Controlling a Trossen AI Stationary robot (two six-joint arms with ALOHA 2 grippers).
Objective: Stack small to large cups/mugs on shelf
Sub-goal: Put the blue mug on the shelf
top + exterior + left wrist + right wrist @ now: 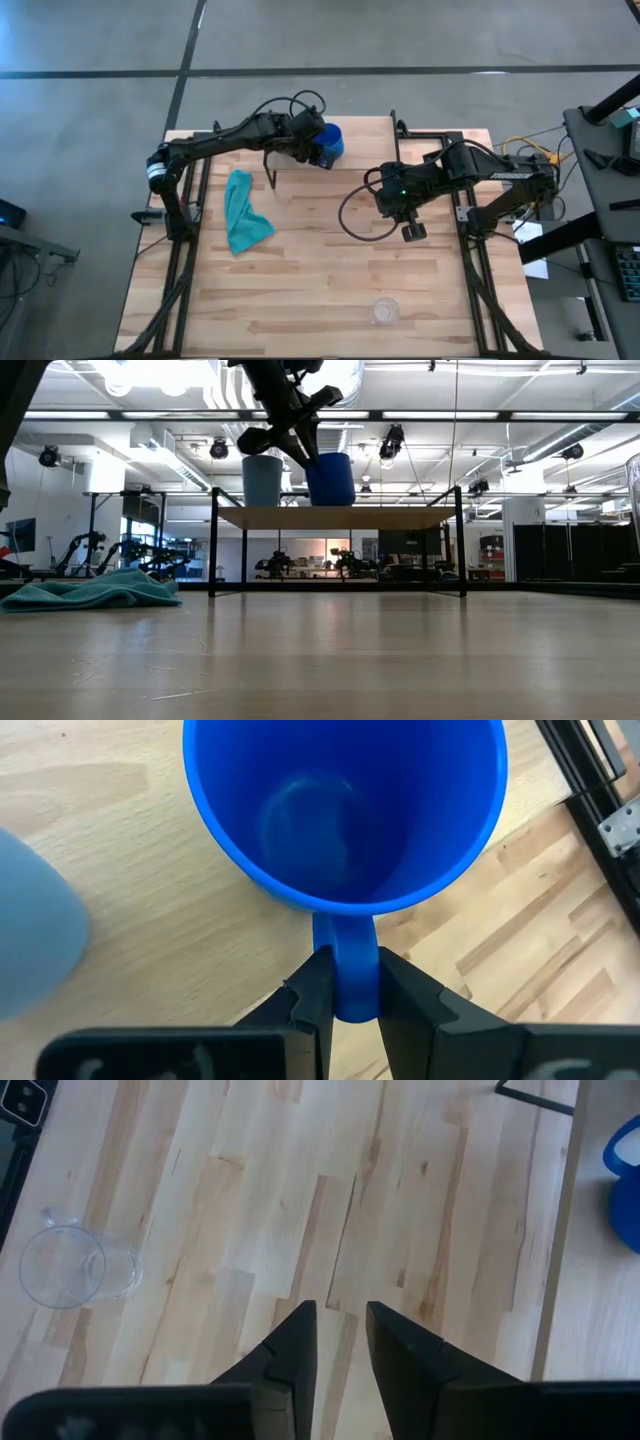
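Three cups: one royal-blue mug (331, 143) upper centre, one light-blue cup (262, 480) beside it, one clear cup (385, 311) lower right. One teal cloth (243, 212), one shelf (335, 517), two arms.

I can't make out any readable text, label, brand, number or sign in any of my four views, neither on the table, the arms, the cups nor in the room behind.

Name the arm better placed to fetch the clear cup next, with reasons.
Right. Its end effector hangs free over the table, nearer the clear cup. The left end effector is clamped on the royal-blue mug handle.
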